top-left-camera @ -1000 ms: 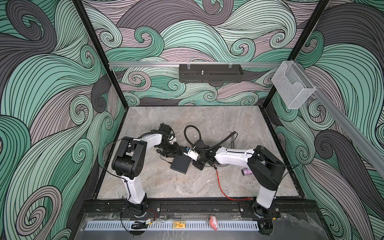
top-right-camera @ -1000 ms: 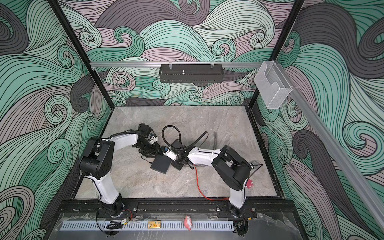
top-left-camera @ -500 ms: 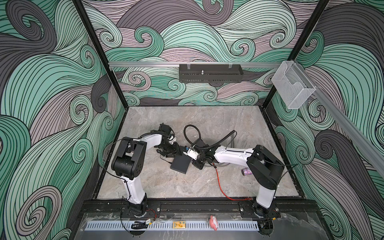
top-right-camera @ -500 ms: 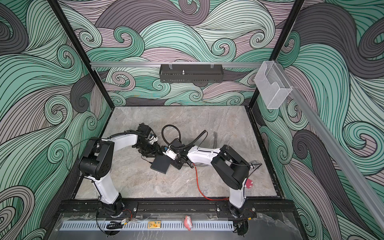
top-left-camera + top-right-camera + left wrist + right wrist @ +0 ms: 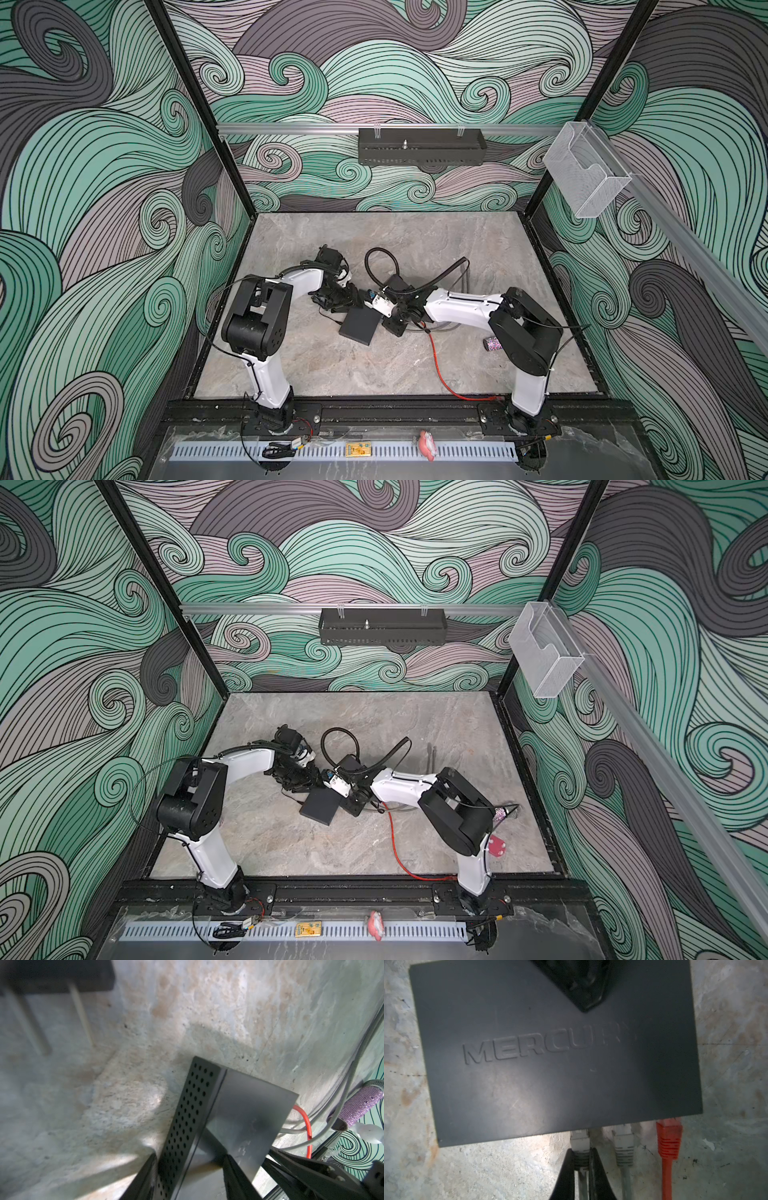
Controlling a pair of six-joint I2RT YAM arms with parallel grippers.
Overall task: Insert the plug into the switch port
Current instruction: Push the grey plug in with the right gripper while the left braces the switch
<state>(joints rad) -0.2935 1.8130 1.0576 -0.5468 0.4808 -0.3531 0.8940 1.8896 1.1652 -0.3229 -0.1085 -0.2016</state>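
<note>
Lining one switch [image 5: 550,1076]: one grey plug [image 5: 580,1144], another grey [image 5: 624,1144], one red [image 5: 668,1138].

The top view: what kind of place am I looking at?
Probably a robot test booth: a left arm and right arm mounted at a stone-look table, boxed in by wave-patterned walls, handling a network switch.

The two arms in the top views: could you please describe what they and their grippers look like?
Both arms match: the left arm and right arm have glossy white links between bulky black joint housings, with thin black cables looping alongside. The left gripper and right gripper are black, with flat tapering fingers. No markings are legible.
</note>
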